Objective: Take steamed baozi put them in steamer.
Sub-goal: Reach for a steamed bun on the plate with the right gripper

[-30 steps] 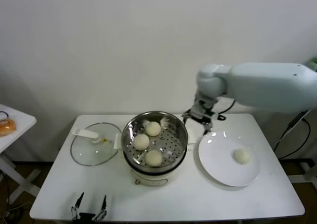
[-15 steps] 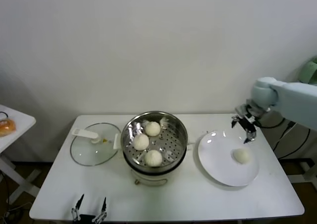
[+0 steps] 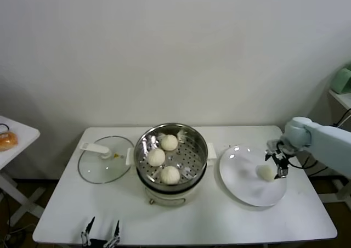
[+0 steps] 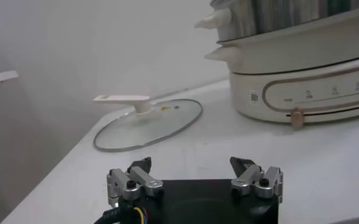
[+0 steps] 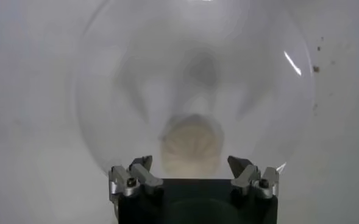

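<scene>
One bun [image 3: 266,172] is left on the white plate [image 3: 241,189], toward the plate's right side, and it shows in the right wrist view as a pale pleated dome [image 5: 191,145] lying between and just beyond the two spread fingers. Three more buns [image 3: 169,142] [image 3: 156,157] [image 3: 170,175] already sit on the perforated tray inside the steamer [image 3: 189,133], which stands in the middle of the table on its white base. By that count the task looks about three quarters done: what remains is to grasp the last bun, carry it over and set it in the free space on the tray.

The right gripper [image 3: 279,163] hangs just above the right edge of the plate, right beside the bun, with its jaws wide open and nothing between them; it appears to be lined up for the pick, though contact cannot be confirmed. The left gripper [image 3: 100,238] is parked low at the front edge of the table, left of the steamer, jaws open and empty.

The glass lid [image 3: 106,159] with its white handle lies flat on the table to the left of the steamer. The table [image 3: 219,220] is white, set against a plain white wall. A small side table [image 3: 16,135] at far left carries something orange that cannot be identified
</scene>
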`<state>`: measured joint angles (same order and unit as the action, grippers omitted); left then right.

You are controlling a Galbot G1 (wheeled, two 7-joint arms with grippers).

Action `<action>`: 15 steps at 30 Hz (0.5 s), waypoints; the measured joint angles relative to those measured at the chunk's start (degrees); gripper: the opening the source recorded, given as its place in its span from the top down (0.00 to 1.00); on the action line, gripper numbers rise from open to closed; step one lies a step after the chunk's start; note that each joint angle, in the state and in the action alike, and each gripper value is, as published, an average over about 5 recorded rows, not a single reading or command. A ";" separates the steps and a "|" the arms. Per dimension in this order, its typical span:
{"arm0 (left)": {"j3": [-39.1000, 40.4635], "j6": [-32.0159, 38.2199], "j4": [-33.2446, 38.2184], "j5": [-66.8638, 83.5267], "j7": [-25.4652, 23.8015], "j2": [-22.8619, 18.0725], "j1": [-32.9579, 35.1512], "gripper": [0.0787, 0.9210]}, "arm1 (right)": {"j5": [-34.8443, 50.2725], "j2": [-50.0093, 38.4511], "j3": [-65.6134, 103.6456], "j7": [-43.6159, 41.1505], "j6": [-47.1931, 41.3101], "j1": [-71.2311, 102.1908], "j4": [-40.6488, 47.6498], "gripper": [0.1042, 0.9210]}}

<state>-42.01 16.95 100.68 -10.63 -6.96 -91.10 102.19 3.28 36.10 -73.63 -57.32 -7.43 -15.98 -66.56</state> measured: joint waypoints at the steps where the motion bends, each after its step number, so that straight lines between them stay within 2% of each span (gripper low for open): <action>1: -0.01 0.03 0.01 -0.02 0.01 0.01 0.04 0.12 | -0.29 0.01 0.98 0.30 -0.12 0.95 0.34 0.12; 9: -0.14 0.22 0.10 -0.08 0.12 0.18 0.34 0.12 | -2.54 0.10 6.64 1.81 -0.72 6.55 2.20 0.13; 15: -0.11 0.25 0.25 -0.09 0.22 0.22 0.36 0.12 | -3.36 -0.02 9.00 2.29 -1.09 8.47 2.54 0.25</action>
<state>-42.12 17.20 100.93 -10.72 -6.74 -90.88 102.55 -0.08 36.07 -64.63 -55.03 -8.51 -7.50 -64.03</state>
